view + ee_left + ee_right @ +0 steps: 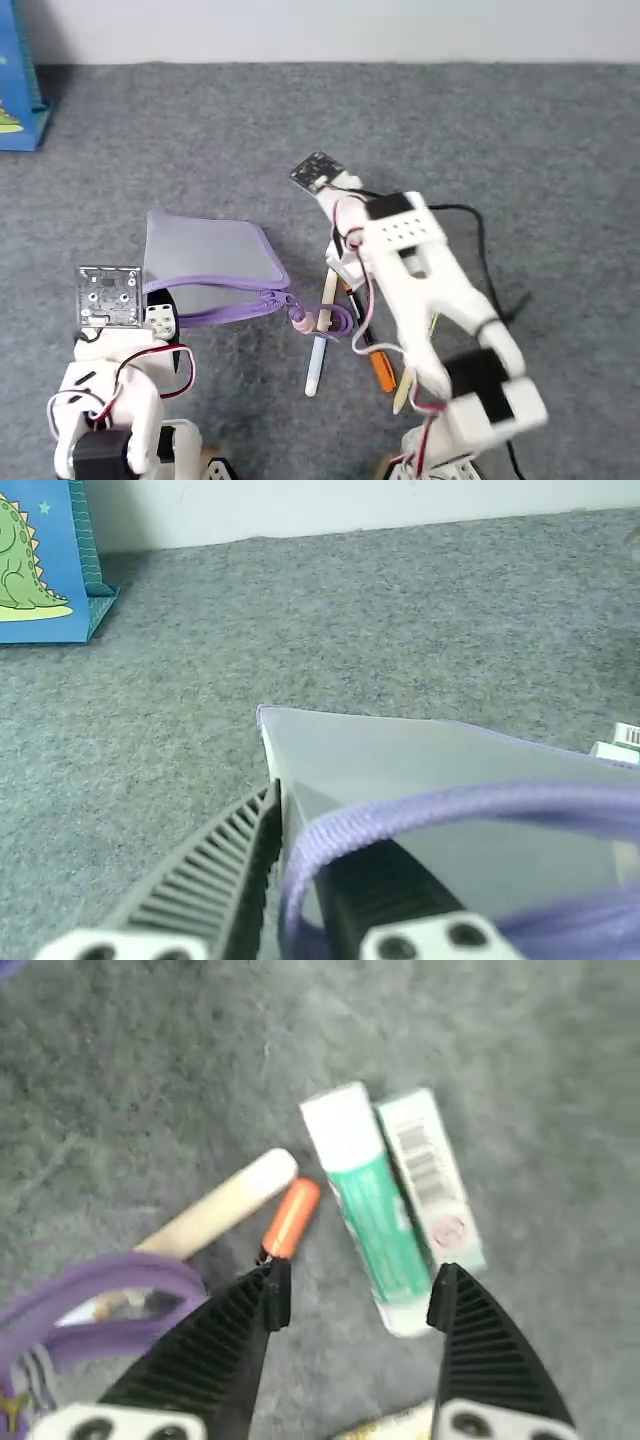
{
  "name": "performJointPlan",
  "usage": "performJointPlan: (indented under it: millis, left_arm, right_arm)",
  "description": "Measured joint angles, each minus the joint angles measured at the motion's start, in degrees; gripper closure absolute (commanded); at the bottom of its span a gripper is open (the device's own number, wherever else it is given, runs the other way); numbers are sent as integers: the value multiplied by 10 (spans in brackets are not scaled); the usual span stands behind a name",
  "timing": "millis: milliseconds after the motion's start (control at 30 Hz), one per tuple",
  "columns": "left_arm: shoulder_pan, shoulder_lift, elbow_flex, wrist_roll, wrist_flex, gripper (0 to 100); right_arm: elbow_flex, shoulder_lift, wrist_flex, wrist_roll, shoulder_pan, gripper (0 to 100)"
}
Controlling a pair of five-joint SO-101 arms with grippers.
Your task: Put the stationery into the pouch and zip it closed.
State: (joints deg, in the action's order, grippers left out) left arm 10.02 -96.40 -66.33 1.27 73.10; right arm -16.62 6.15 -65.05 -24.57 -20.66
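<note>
Found translucent grey fabric pouch with purple zip trim [205, 260] lying flat on grey carpeted bench [500, 130], left of centre, mouth toward the near edge. Found left gripper [280, 800] clamped on the pouch mouth: one finger outside the wall, the other beneath the purple zip edge, almost no gap between them. Found right gripper [355, 1285] right of the pouch, jaws spread wide, holding nothing, poised over small green-and-white glue stick [385, 1200]. Noted beige-and-pale-blue marker [316, 368] and orange pen [383, 372] lying loose toward the near edge, the marker crossing purple strap loop [338, 320] at the zip's end. Noted blue printed box [18, 95] at the far left corner.
</note>
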Motion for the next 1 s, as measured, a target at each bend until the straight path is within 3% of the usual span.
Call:
performJointPlan:
  millis: [233,433,767,1000]
  left_arm:
    - [0,0,0,0,0,989]
    - [1,-1,-6,0,0,989]
    - [1,-1,-6,0,0,989]
    - [1,-1,-6,0,0,989]
  right_arm:
    - [53,101,3,-1,-19,791]
    - [73,152,4,0,-22,988]
    - [82,154,-1,-40,-5,990]
    - [81,35,-94,-41,24,989]
